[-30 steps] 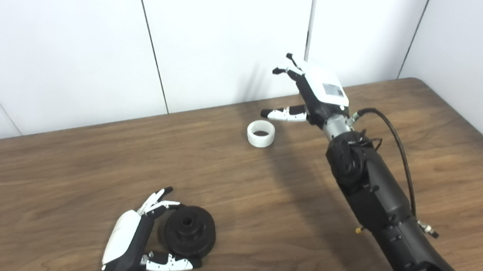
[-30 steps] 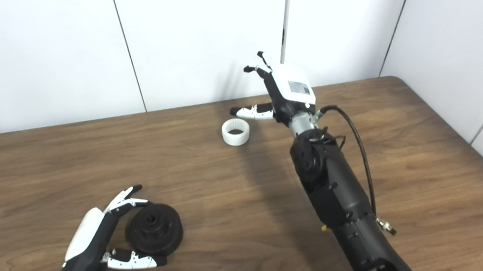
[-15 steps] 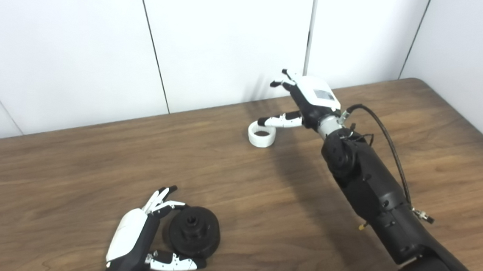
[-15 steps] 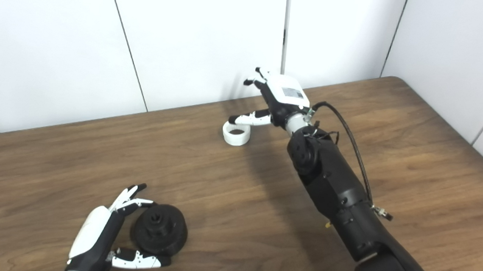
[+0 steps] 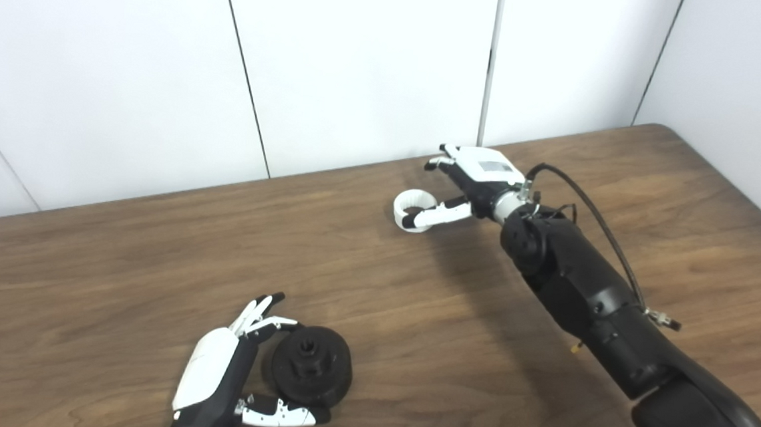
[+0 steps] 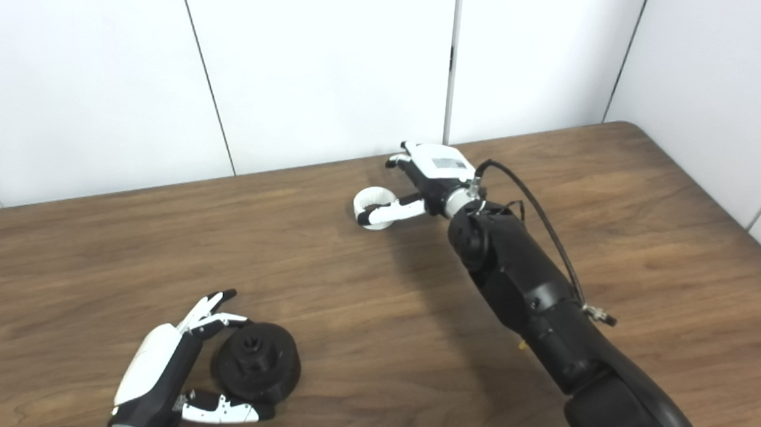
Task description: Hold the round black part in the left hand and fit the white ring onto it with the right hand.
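The job does not look finished: the black part (image 5: 308, 371) lies flat on the counter (image 5: 115, 275) in the lower left of the frame, and the white ring (image 5: 410, 207) sits on the wood well apart from it, up near the middle of the frame toward the far edge. The left hand (image 5: 225, 377) is cupped around the black part from its left side, fingers spread above it and the thumb lying along its lower edge; it is touching the part, though whether it has closed on it cannot be told from either view, and I would judge it has not yet lifted anything. The right hand (image 5: 466, 183) is low over the counter at the ring, with its thumb reaching across the ring's near side and the fingers stretched out open beyond its far side; it has not yet pinched the ring, and the ring seems to rest on the surface. What is left, then, is securing the black part if that is not already done, taking up the ring, bringing the two together and seating one on the other. The counter is dark brown wood grain with a rounded corner at the upper right of the frame. Behind it stand plain white wall panels (image 5: 364, 58) with thin dark seams.
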